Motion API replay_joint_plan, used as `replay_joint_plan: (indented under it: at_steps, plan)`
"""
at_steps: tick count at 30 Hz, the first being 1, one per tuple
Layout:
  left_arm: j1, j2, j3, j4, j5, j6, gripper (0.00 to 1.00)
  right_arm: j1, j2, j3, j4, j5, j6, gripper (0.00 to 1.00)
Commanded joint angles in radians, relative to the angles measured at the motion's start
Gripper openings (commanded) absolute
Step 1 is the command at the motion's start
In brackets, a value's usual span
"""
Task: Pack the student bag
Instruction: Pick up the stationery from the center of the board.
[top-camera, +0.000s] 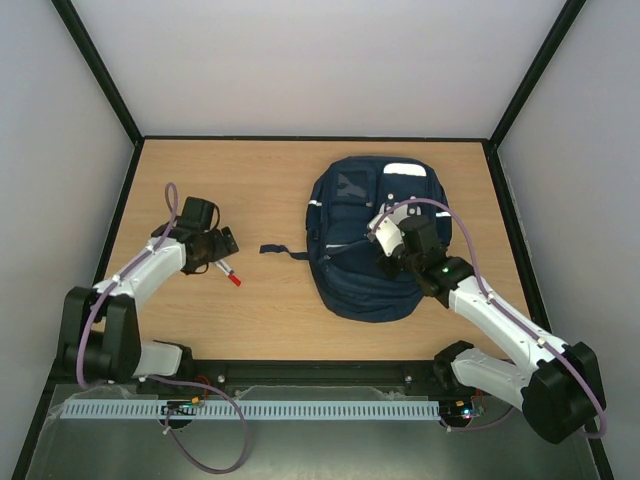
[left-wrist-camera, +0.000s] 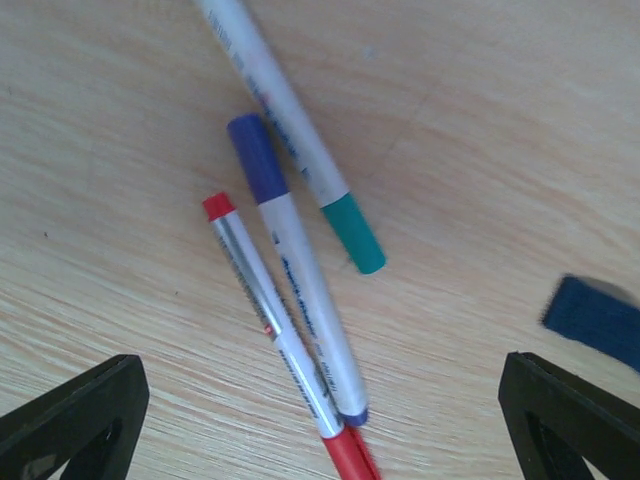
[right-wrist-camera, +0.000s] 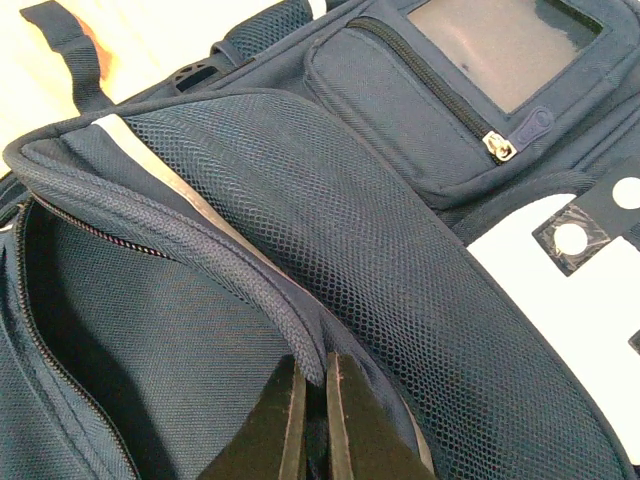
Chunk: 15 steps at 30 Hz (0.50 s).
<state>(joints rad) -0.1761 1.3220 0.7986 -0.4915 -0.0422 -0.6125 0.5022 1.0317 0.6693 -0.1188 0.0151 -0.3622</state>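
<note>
Bag lies flat, front up, on the right half of the desk, and the right claw is down on its near right side, jaws narrowed to a sliver and pinching the piped rim of the unzipped flap. Beside that rim the main compartment gapes; only dark lining shows inside. The zip pocket above it is closed. Over on the left, well apart from the bag, the left claw hangs spread wide above three loose markers on the desk: green-capped, blue-capped and red, the last two touching.
</note>
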Motion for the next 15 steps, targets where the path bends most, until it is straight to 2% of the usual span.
replay_joint_plan:
  at_steps: [1,15]
  plan:
    - [0.010,0.092,0.006,-0.073,0.011,-0.051,0.98,-0.007,-0.005,-0.008,0.087,-0.058,0.034,0.01]
    - [0.009,0.085,-0.038,-0.057,-0.023,-0.111,0.62,-0.007,-0.009,-0.017,0.084,-0.069,0.029,0.01]
